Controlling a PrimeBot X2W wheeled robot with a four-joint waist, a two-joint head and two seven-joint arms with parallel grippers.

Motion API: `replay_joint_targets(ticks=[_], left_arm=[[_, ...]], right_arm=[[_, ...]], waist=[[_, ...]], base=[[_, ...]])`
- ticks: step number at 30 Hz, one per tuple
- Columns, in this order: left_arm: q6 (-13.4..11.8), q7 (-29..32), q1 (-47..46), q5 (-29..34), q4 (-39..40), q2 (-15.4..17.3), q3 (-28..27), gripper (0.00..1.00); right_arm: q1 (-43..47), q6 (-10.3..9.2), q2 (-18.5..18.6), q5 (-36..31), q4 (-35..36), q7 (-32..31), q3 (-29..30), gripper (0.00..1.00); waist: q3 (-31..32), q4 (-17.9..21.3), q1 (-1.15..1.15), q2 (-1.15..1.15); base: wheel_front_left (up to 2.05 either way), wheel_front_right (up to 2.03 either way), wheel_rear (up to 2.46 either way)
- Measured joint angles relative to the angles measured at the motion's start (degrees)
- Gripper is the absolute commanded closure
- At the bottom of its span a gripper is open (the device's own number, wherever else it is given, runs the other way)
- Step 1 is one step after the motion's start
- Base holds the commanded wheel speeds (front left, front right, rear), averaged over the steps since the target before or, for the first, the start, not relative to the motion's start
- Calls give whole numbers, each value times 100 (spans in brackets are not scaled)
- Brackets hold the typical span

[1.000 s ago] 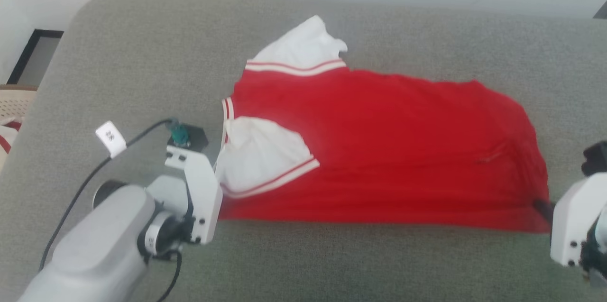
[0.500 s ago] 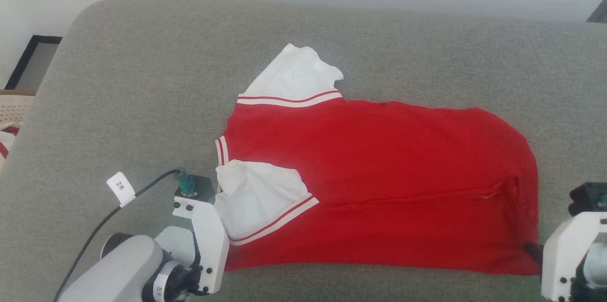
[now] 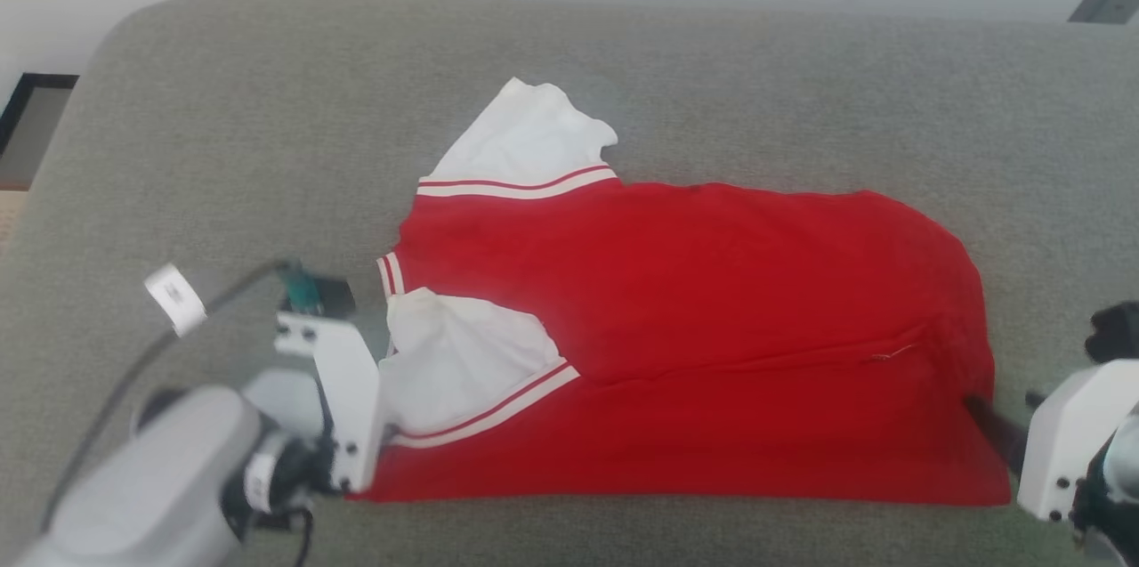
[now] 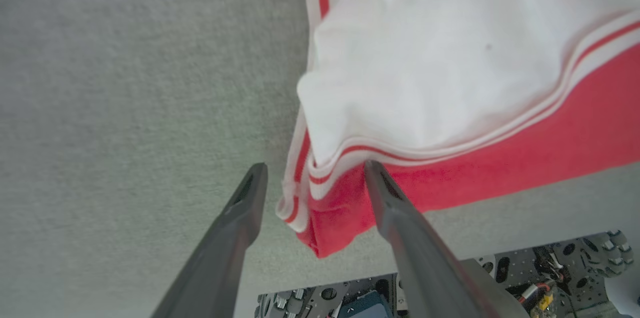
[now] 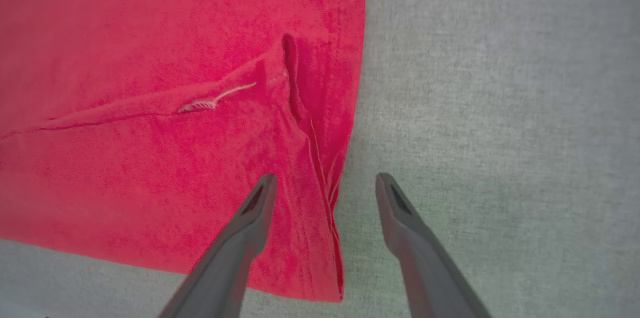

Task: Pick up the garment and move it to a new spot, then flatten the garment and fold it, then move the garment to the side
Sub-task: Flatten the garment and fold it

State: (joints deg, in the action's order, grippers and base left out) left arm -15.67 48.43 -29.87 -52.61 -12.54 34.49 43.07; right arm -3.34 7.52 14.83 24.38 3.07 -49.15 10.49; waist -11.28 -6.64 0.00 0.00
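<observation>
The garment (image 3: pixel 712 327), a red shirt with white sleeves and red-and-white striped trim, lies folded flat on the grey cushion (image 3: pixel 222 149), its lettering hidden. In the left wrist view my left gripper (image 4: pixel 315 168) stands open, its fingers either side of the garment's (image 4: pixel 450 83) near left corner by the white sleeve. In the right wrist view my right gripper (image 5: pixel 325 178) is open too, straddling the red side edge of the garment (image 5: pixel 150 108) near its right corner. One dark right finger (image 3: pixel 992 425) hovers near that corner in the head view.
The cushion's rounded back-left corner (image 3: pixel 116 24) and a pale wall lie beyond. A dark-framed object (image 3: pixel 27 104) sits off the left edge. The robot's base (image 4: pixel 500 278) shows below the cushion's front edge.
Both grippers have opened and let go of the garment's near corners, which now rest on the cushion. The head camera has shifted slightly.
</observation>
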Motion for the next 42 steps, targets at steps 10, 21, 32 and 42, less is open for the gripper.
replay_joint_targets(ticks=[10,21,32,42], left_arm=[[-213,510,-975,368,1066,600,-226,0],[711,-111,-2454,733,-143,460,-410,0],[1165,-86,-3547,964,-1653,356,-386,0],[1183,201,-4102,1043,-2584,302,-331,0]], right_arm=[[-482,-1,-176,254,544,1755,-88,0],[-1101,-3,-155,505,576,4754,-826,0],[-1289,-3,9,799,250,5941,-1396,0],[-1486,-3,131,965,154,6159,-1631,0]], waist=[[-186,371,0,0],[-674,1178,0,1],[-1403,1962,0,1],[-1883,2334,0,1]], base=[[0,0,0],[0,0,0],[0,0,0],[0,0,0]])
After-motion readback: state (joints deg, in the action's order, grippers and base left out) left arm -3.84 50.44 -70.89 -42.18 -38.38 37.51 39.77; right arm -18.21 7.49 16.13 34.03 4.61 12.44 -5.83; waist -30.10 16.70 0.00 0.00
